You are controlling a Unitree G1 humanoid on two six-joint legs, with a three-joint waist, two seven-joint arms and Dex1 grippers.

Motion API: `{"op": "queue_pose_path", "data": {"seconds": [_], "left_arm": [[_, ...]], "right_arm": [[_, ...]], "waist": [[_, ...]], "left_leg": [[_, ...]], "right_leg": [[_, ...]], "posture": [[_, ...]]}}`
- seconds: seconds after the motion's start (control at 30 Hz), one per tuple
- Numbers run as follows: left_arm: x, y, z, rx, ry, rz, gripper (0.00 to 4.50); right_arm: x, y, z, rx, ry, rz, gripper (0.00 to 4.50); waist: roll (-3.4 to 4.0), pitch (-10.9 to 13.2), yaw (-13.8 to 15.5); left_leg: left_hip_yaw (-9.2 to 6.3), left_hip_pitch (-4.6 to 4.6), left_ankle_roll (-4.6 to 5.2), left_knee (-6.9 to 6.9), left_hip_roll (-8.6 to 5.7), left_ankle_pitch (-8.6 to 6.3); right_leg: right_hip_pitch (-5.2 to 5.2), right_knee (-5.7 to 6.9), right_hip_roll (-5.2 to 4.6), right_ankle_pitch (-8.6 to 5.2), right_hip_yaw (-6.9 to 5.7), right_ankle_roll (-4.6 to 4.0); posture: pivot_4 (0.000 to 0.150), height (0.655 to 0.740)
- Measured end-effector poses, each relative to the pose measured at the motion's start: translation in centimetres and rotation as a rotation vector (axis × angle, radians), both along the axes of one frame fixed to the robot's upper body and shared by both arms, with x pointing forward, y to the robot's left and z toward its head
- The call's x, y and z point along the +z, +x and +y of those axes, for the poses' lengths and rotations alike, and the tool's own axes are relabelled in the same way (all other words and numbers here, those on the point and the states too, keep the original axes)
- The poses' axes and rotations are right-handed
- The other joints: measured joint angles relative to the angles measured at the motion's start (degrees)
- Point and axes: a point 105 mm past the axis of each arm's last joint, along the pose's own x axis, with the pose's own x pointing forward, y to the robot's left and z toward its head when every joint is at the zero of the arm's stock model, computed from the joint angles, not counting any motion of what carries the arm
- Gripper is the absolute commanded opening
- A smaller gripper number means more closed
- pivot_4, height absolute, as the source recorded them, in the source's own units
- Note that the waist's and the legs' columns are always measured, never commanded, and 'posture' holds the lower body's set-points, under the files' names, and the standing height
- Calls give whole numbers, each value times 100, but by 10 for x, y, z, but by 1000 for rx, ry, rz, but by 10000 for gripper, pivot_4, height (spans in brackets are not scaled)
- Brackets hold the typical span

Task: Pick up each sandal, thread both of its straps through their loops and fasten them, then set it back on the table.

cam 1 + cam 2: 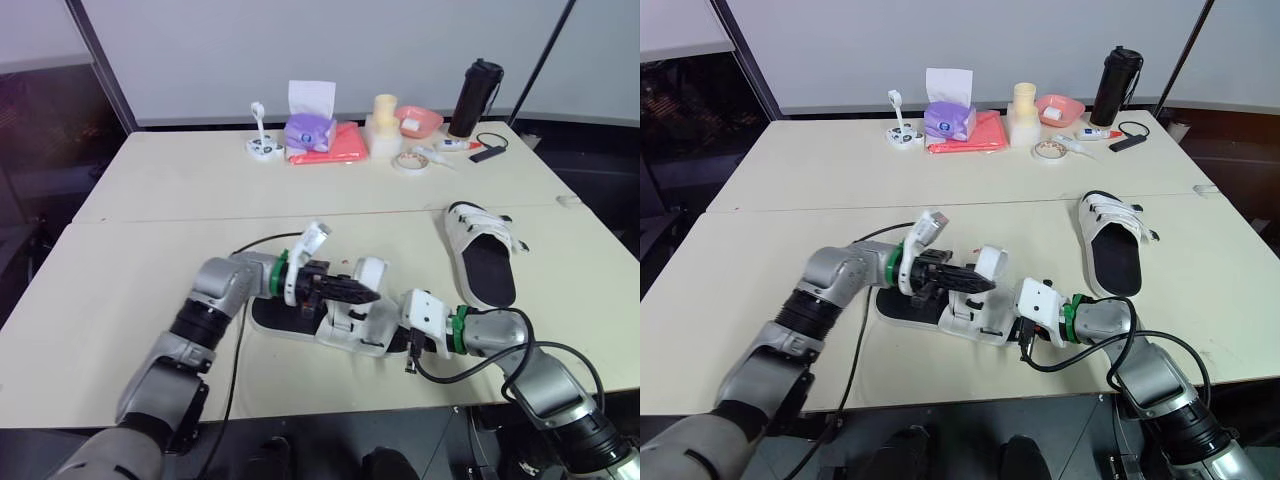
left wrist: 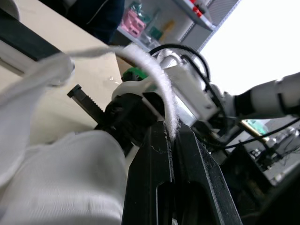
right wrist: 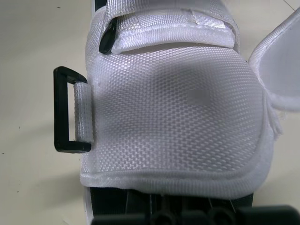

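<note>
Left wrist view is showing the left gripper [image 2: 171, 129] with its fingers nearly closed, pinching the fuzzy white strap [image 2: 151, 70] of the white mesh sandal with a black sole [image 1: 345, 322], which is lying near the front edge of the beige worktop [image 1: 150, 200]. The right gripper [image 1: 410, 350] is sitting just beside it, facing its black plastic loop [image 3: 63, 112]; its grip cannot be told. A second white sandal [image 1: 482, 255] is lying well apart.

You are looking at a white sandal of coarse woven mesh cloth [image 3: 178, 117], low centre in the head views; its weave is showing rough and matt. Its black rectangular plastic loop [image 3: 63, 112] is looking smooth. The fuzzy white cloth strap [image 2: 159, 89] is showing a soft, hairy edge. The cream matt table [image 1: 150, 200] is looking smooth, and the tall black bottle [image 1: 475, 95] at upper right is shining faintly.
</note>
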Motion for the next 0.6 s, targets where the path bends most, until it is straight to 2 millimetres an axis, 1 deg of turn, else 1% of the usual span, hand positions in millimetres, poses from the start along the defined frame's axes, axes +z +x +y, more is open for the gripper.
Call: {"op": "queue_pose_path", "data": {"seconds": [0.07, 0.17, 0.23, 0.43, 0.6], "left_arm": [[-3, -1, -5, -1, 3, -13, 479], [-18, -5, -6, 6, 29, 3, 479], [-24, -7, -7, 1, 41, 15, 479], [-30, -13, -9, -2, 53, 2, 479], [-32, -10, -15, 50, 41, -15, 479]], "right_arm": [[0, 0, 0, -6, 1, 0, 0], [-1, -1, -1, -17, 4, -2, 0], [-1, -2, -2, -22, 3, -2, 0], [-1, -2, -3, -33, 3, 2, 0], [-1, -2, -4, -41, 4, 4, 0]], "waist": [[2, -1, 0], [2, -1, 6], [1, -1, 13], [2, -1, 19], [2, -2, 29]], "left_leg": [[0, 0, 0, 2, -4, 0], [-3, 1, 0, 3, -14, 0], [-7, 0, 0, 6, -18, 0], [-16, 1, 0, 11, -24, 0], [-18, 3, 0, 16, -27, 1]], "right_leg": [[1, 1, 0, 0, -1, 0], [3, 1, -1, 0, -1, 1], [4, 1, -1, 1, -2, 1], [11, 1, -3, 0, -4, 2], [15, 1, -5, 1, -6, 3]], "posture": [[1500, 7400], [1500, 7400], [1500, 7400], [1500, 7400], [1500, 7400]]}}
